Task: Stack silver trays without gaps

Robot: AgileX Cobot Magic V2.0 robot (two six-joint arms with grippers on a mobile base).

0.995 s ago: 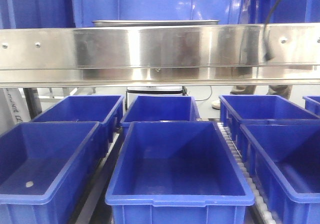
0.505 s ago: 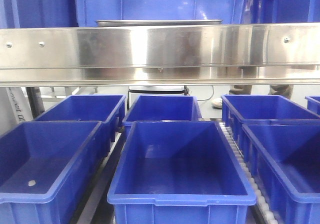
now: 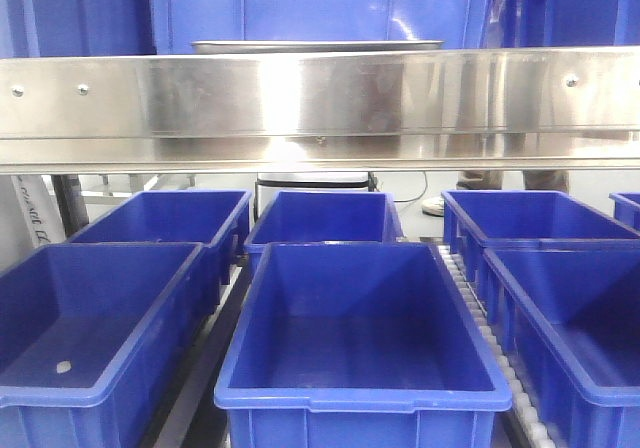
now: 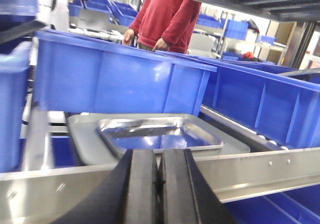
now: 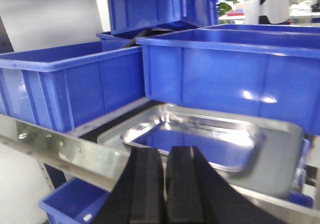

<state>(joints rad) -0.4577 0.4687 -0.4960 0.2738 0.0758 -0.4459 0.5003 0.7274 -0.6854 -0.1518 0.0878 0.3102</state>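
Nothing has shifted since half a second ago: your silver trays (image 4: 160, 134) lie nested on a grey tray (image 4: 82, 139) behind the steel shelf rail (image 3: 320, 93), long axis along it. Left gripper (image 4: 159, 184) and right gripper (image 5: 166, 184) are pressed closed, empty, among blue bins (image 3: 360, 338).

Black fingers (image 4: 142, 184) – flat, matte
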